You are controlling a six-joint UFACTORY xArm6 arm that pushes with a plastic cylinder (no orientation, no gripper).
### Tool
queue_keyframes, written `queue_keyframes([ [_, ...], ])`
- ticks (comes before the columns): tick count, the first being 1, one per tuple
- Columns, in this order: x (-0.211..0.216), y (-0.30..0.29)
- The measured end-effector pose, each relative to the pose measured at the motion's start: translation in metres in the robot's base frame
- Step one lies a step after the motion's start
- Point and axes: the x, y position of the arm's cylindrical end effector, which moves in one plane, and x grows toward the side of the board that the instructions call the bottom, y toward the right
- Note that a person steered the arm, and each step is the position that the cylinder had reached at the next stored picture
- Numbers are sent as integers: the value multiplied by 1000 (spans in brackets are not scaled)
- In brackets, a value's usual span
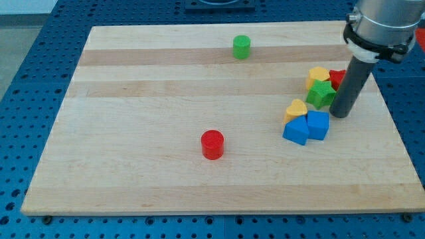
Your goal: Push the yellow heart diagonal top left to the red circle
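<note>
Two yellow blocks sit near the board's right edge; the yellow heart (296, 108) touches the blue blocks (307, 126). My tip (340, 114), bare, holding nothing, stands right of them. Red circle (212, 144) lies bottom-centre. Best approach: get behind the heart's right side, push leftward.

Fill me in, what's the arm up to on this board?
My tip sits at the view's right, beside the green block in a cluster with a yellow heart, two blue blocks, another yellow block and a red block. The red circle stands alone toward the view's bottom, a green cylinder near the top. The heart hasn't reached the circle.
</note>
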Motion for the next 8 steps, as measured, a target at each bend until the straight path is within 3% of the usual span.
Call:
queue_keyframes([
  [6,14,-144],
  [8,-14,-207],
])
